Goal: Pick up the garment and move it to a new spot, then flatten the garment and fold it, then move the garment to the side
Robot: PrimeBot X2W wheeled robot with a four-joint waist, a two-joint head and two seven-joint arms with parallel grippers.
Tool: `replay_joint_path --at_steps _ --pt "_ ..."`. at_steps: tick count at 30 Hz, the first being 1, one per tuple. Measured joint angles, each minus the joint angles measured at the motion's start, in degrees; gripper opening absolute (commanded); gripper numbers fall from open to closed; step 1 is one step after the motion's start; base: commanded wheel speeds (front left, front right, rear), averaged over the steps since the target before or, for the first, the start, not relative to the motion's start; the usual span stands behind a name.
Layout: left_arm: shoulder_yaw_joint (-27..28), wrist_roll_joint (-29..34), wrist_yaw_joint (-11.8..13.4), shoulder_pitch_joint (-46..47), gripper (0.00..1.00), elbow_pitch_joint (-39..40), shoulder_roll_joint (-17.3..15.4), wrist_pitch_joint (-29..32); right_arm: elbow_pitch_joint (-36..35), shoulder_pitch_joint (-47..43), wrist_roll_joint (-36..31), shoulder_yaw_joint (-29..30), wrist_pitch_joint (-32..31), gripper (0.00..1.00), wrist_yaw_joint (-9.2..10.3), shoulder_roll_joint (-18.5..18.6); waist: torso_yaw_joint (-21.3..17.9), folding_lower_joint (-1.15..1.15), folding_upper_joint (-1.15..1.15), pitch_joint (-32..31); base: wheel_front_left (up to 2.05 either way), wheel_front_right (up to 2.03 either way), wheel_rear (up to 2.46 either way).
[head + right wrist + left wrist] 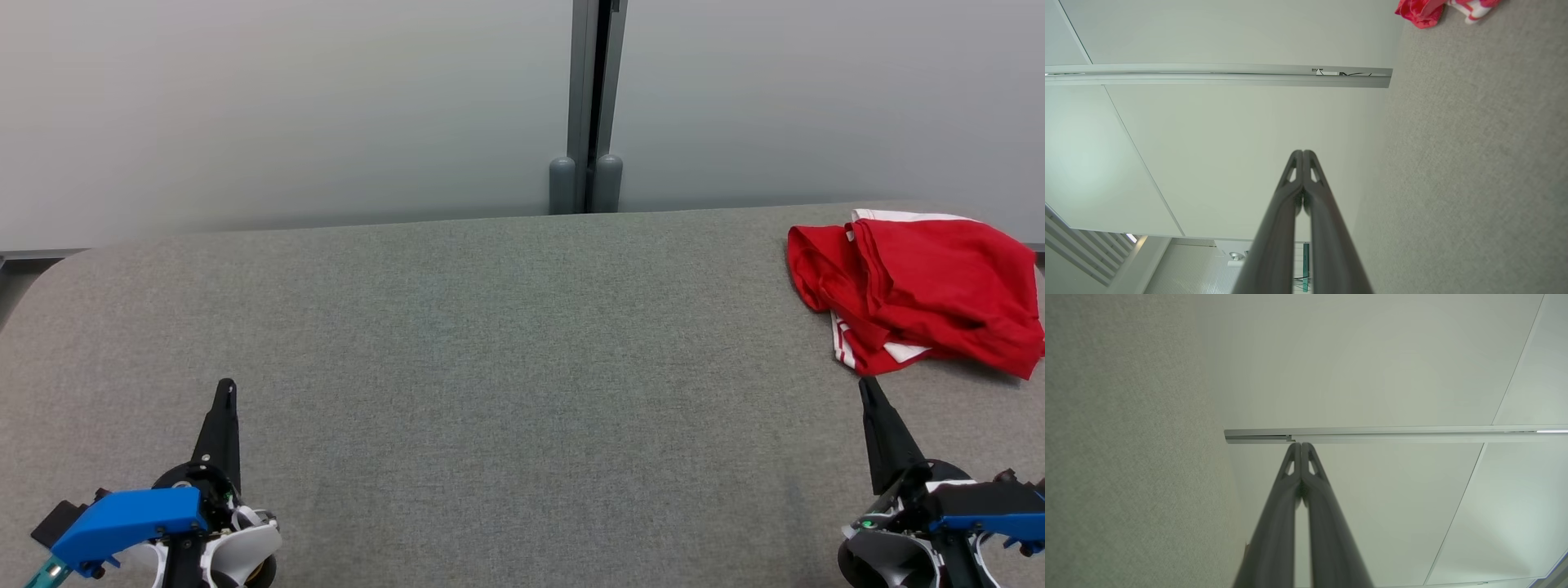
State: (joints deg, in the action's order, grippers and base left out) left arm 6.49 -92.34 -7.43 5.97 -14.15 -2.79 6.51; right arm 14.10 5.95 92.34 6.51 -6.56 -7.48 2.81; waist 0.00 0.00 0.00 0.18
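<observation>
Both grippers sit low and close, left gripper (226, 389) and right gripper (866, 387), fingers pressed together with nothing in them. The red garment (922, 286) with white trim lies just ahead of the right gripper's tips, a bit to its outer side and well apart from the left one, at the far right of the grey table (522, 367). It looks loosely doubled over, though from this angle I can't tell a sloppy fold from a plain heap. So it fits either a pile waiting for pickup or a folded bundle parked aside. Either way, I reckon those loose layers would slide apart if grabbed by one edge.
</observation>
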Motion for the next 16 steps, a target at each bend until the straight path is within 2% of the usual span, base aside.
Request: replay_joint_path --at_steps 16 --pt "0.0 0.0 0.0 0.0 0.0 0.0 0.0 0.0 0.0 0.0 0.0 0.0 0.0 0.0 0.0 0.0 0.0 0.0 0.0 0.0 0.0 0.0 0.0"
